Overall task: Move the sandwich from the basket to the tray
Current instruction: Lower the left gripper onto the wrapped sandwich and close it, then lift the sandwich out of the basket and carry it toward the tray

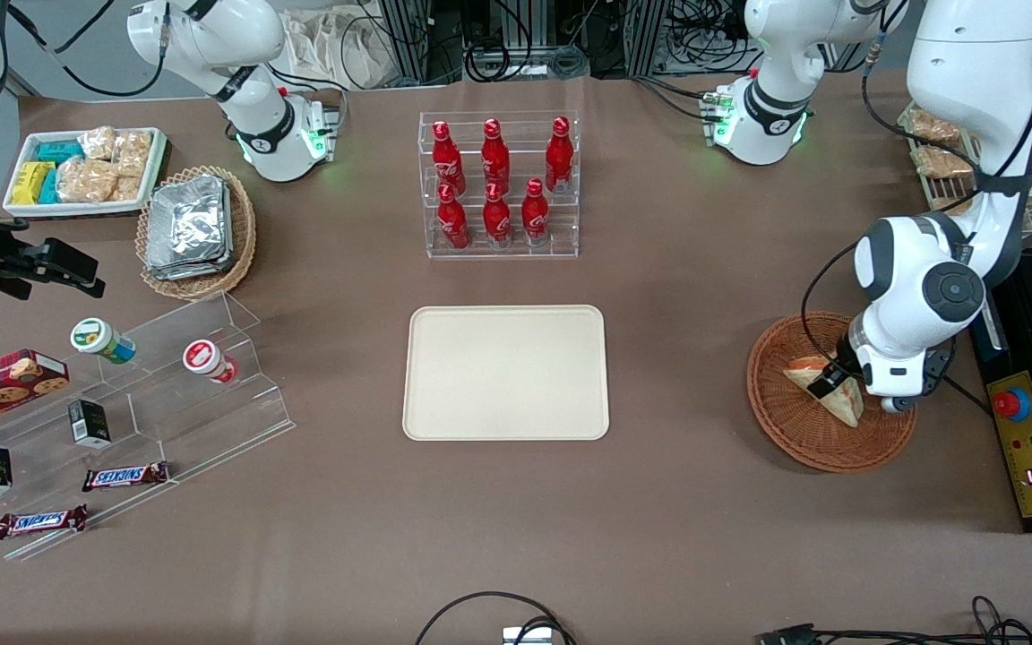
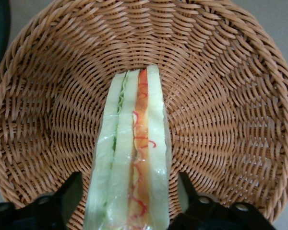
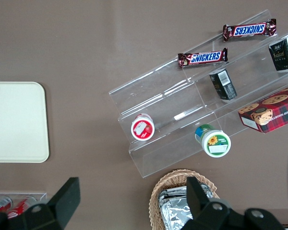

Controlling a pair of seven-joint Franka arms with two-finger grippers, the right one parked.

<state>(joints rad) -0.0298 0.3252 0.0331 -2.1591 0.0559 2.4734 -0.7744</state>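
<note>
While my working arm reaches down into the basket (image 1: 816, 443) toward its own end of the table (image 1: 659, 537), the pincer (image 1: 825, 387) sits low over the sandwich (image 1: 843, 399), which lies inside the basket on the woven bottom. From the wrist camera I see the sandwich (image 2: 132, 158) running lengthwise between the two dark fingers (image 2: 57, 201), its cut edge facing the lens with green filling along one bread layer and orange-red along the other. The fingers stand on either side of the wedge with a thin gap showing at each flank, so I read the pincer as spread wide around the sandwich and not pressing it. The basket wall (image 2: 230, 96) curves up all around the wedge. The tray (image 1: 506, 373) lies flat in the middle of the table, well apart from the basket, with nothing on it. Farther from the front camera than the tray stands a clear rack of red bottles (image 1: 498, 184). Toward the parked arm's end of the table I see a paler basket of foil packets (image 1: 193, 228), a white tray of snack bags (image 1: 86, 170), and clear stepped shelves (image 1: 167, 394) carrying cups, small boxes and chocolate bars.
</note>
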